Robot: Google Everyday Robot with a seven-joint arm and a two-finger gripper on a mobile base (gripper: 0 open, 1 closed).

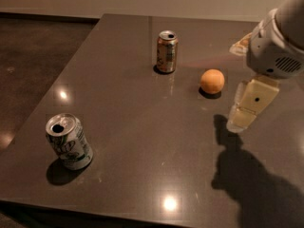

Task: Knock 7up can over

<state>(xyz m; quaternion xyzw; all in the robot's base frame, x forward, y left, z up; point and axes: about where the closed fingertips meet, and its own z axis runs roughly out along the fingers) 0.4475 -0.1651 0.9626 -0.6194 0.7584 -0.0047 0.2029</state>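
Open tabletop lies between gripper, hovering right, and 7up can; orange seemingly aside.

The gripper, at the right edge, cream and blocky with one dark dot; above its jaws, a rounded grey-white housing with vent slits.

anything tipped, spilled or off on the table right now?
Nothing stands out. The 7up can stands upright near the front left corner, the gold-brown can upright farther back, the orange beside it; no spill on the table. The gripper hangs over the right side, well apart from the 7up can.
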